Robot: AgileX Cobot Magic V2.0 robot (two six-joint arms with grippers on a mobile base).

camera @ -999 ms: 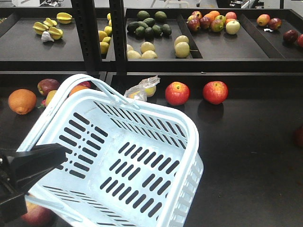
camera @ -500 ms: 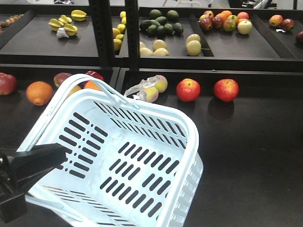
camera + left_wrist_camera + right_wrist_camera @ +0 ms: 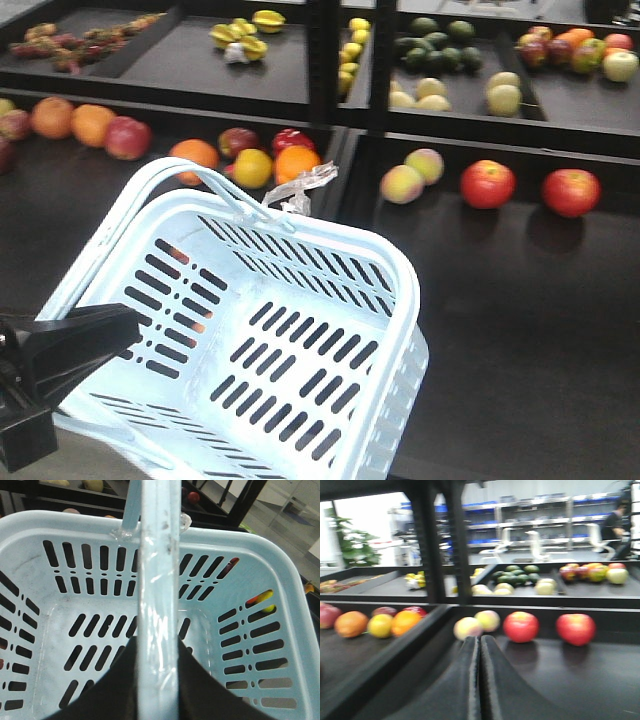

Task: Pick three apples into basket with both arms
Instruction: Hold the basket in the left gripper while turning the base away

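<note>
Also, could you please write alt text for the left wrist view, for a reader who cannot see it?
The left gripper is closed on the thin handle of a pale blue slotted basket, seen from above, with no fruit visible inside it. Red and yellow fruit shows through the slots in its right-hand wall.

My left gripper point(image 3: 157, 642) runs off the picture at 6 o'clock in its wrist view. The thin loop handle point(image 3: 159, 580) of the pale blue-white slotted plastic basket point(image 3: 260, 570) covers the gap between its matte black fingers. Through the wall slots at 3 o'clock I see red and yellow scraps of fruit point(image 3: 262, 600); which fruit, I cannot tell. From the front, the basket's near corner is cut off at 6 o'clock, that gripper at 8. My right wrist view is blurred throughout: the round red apple point(image 3: 521, 627) is a soft blob, and my right gripper point(image 3: 480, 645) is cropped at 6 o'clock.
</note>
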